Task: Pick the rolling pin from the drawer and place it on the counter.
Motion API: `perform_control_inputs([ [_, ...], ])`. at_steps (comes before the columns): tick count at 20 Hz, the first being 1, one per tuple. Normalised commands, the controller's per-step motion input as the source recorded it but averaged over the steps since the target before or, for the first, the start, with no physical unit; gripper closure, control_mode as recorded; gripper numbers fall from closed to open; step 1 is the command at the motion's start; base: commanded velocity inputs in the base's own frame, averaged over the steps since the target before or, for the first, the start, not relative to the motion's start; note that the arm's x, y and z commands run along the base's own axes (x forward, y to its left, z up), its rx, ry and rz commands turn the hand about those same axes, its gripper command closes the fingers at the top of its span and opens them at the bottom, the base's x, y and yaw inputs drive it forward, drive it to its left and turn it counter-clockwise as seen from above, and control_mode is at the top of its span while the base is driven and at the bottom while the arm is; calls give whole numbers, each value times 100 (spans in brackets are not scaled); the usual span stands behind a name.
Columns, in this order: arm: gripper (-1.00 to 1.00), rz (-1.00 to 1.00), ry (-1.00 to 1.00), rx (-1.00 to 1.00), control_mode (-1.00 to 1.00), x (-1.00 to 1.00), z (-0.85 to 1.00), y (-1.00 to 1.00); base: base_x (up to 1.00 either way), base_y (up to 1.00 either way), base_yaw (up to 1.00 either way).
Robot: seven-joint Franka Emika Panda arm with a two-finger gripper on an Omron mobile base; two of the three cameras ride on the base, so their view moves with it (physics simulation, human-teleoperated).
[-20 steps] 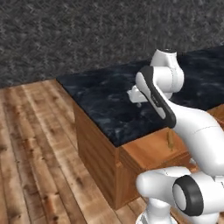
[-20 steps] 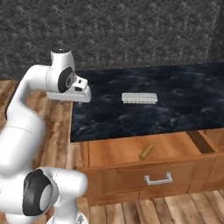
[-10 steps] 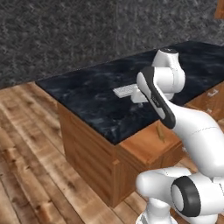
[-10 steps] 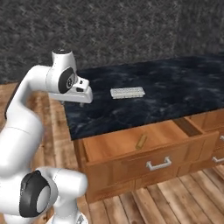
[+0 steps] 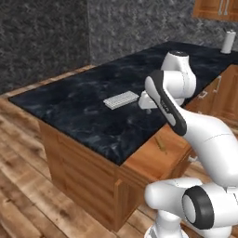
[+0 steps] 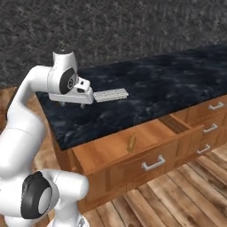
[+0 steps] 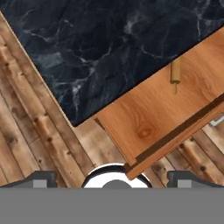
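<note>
My base has driven along the counter [image 6: 168, 88], so the open drawer [image 6: 106, 150] now sits slightly farther off. The rolling pin [image 6: 131, 142] lies inside, untouched. The gripper [image 6: 71, 104] hovers high; its jaws are open.

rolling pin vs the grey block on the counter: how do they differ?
The rolling pin is a slim light-brown wooden cylinder; the grey block is flat, pale grey and ridged. The rolling pin lies in the open drawer, below counter level; the grey block rests on the black counter. The rolling pin points roughly front to back in the drawer; the grey block lies along the counter. The grey block looks longer, and the gripper touches neither.
</note>
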Motion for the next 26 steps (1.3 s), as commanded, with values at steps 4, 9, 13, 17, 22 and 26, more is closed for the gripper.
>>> perform_control_inputs([
  [4,-100,0,0,0,100,0,0,0,16,52,-41],
  [9,-100,0,0,0,100,0,0,0,17,46,-44],
  [13,-100,0,0,0,100,0,0,0,10,38,-46],
  [17,-100,0,0,0,100,0,0,0,1,7,-48],
  [22,-100,-46,0,7,-100,0,0,0,0,0,-11],
  [26,-100,-54,0,5,-100,5,-4,0,0,0,0],
])
